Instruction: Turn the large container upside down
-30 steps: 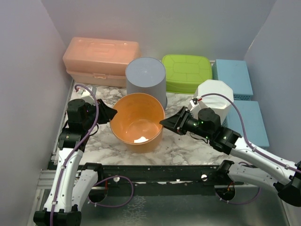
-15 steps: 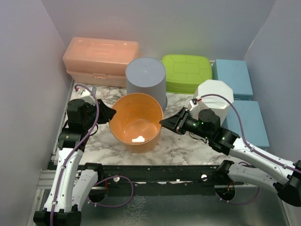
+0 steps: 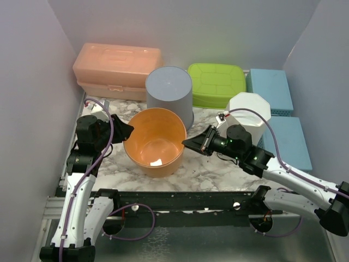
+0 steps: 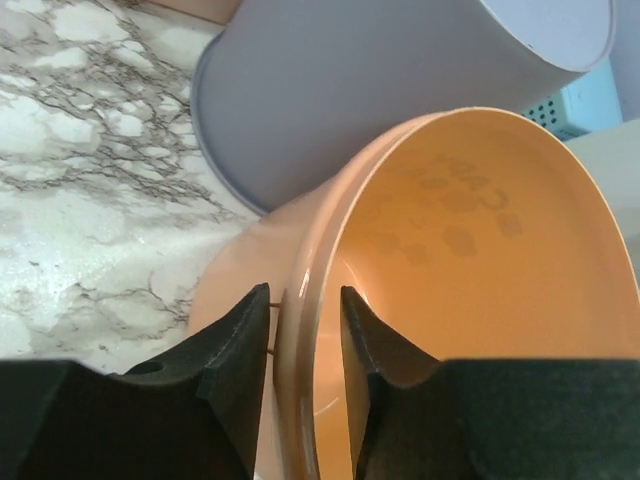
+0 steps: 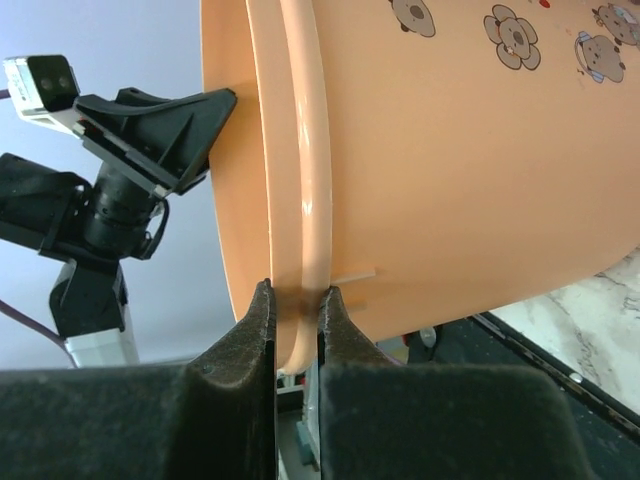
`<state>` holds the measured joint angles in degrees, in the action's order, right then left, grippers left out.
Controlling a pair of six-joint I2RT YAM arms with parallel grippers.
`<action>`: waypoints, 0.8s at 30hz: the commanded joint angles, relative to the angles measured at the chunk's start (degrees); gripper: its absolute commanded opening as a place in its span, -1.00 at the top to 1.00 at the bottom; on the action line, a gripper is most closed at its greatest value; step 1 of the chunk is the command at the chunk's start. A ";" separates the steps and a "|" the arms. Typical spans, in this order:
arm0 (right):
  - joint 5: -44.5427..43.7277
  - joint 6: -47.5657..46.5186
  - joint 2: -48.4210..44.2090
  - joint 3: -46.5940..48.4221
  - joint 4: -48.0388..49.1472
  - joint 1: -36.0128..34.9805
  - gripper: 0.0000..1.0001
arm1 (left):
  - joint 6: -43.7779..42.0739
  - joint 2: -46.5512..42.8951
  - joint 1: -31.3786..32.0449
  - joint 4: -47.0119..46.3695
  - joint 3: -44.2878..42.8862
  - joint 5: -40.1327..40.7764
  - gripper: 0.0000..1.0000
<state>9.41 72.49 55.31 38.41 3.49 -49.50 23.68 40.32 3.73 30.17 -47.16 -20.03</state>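
Where the fingers of the right gripper (image 5: pixel 295 300) are closed, the rim of the orange container (image 3: pixel 156 142) is pinched; the opposite rim is loose between the left gripper's opening fingers. The container is held tilted, mouth upward, over the marble table (image 3: pixel 218 169), just beside an upturned grey bin (image 3: pixel 170 93).

Glossy orange plastic large container (image 3: pixel 155 143)

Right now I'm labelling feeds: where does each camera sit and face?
Top external: above and behind, looking down on the orange bucket; left arm, right arm show.
Left wrist: bucket's left rim, facing the grey container; left gripper straddles the rim.
Right wrist: opposite rim, facing the left arm; right gripper pinches it.
All share the bucket.
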 commanded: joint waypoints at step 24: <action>-17.64 -24.50 -1.86 29.63 -45.27 -0.94 0.99 | -1.33 2.80 1.07 10.71 -14.36 5.97 -0.98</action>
<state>-4.73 53.36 51.59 63.83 -35.99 -49.91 24.12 42.37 4.62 36.21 -59.81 -20.88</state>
